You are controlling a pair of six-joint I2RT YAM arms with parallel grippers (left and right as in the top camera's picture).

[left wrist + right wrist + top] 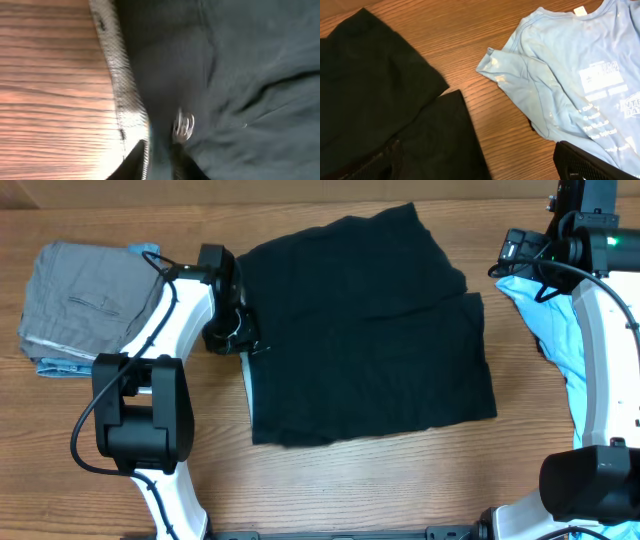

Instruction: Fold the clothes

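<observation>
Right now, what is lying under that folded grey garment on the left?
Some light blue fabric peeks out beneath the grey garment along one edge and at the opposite corner. The grey garment covers the rest of it, so what it is cannot be seen.

Wooden table (350, 490) — black shirt (370, 330) mid, blue T-shirt (555, 65) right, grey garment (75, 290) left

Your left wrist view is blurred: the shirt (240, 75) and its pale hem (125, 100) smear together. The left jaws are cut off at the bottom edge, so you cannot tell whether they grip. Overhead, the left arm (222, 290) hides only the upper end of that hem. The T-shirt (570, 75) runs off the right wrist frame, its print too small to read. Overhead, the right arm (600, 330) covers much of it.
</observation>
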